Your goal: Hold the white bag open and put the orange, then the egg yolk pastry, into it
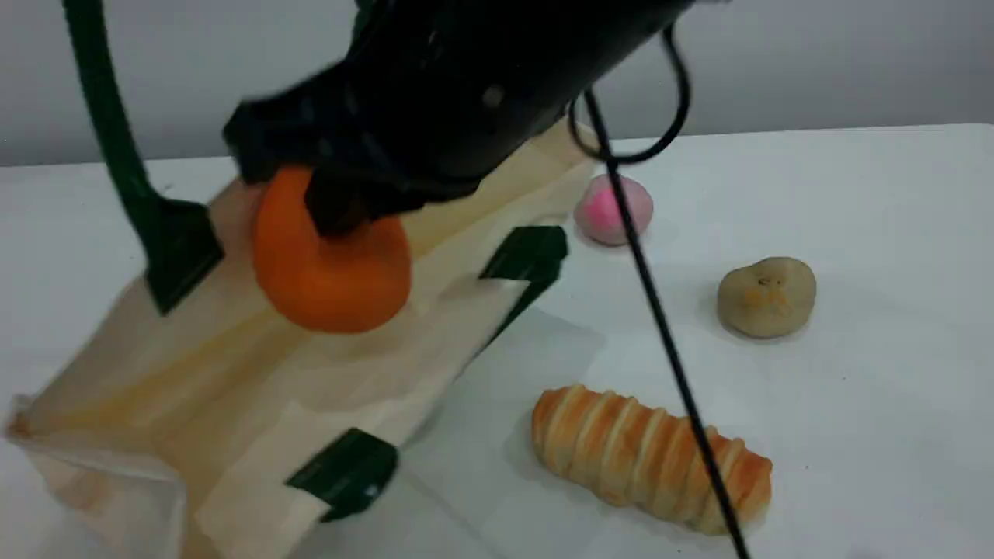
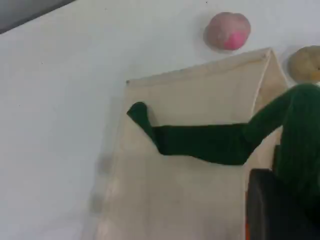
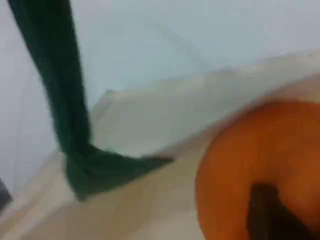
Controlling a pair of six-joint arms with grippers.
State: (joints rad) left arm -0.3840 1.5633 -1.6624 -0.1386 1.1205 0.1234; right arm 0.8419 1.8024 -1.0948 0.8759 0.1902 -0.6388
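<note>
The white bag (image 1: 233,365) lies on the table with its mouth lifted. One dark green handle (image 1: 116,147) runs up out of the scene view's top left. In the left wrist view this handle (image 2: 210,142) leads to my left gripper (image 2: 280,200), which is shut on it. My right gripper (image 1: 342,206) is shut on the orange (image 1: 326,272) and holds it just over the bag's open mouth. The right wrist view shows the orange (image 3: 250,150) close up against a dark fingertip (image 3: 265,210). The egg yolk pastry (image 1: 766,297) sits on the table to the right of the bag.
A pink-centred ball (image 1: 613,210) lies behind the bag's right corner. A long striped bread roll (image 1: 648,458) lies near the front right. A thin black cable (image 1: 660,318) hangs from the right arm across the roll.
</note>
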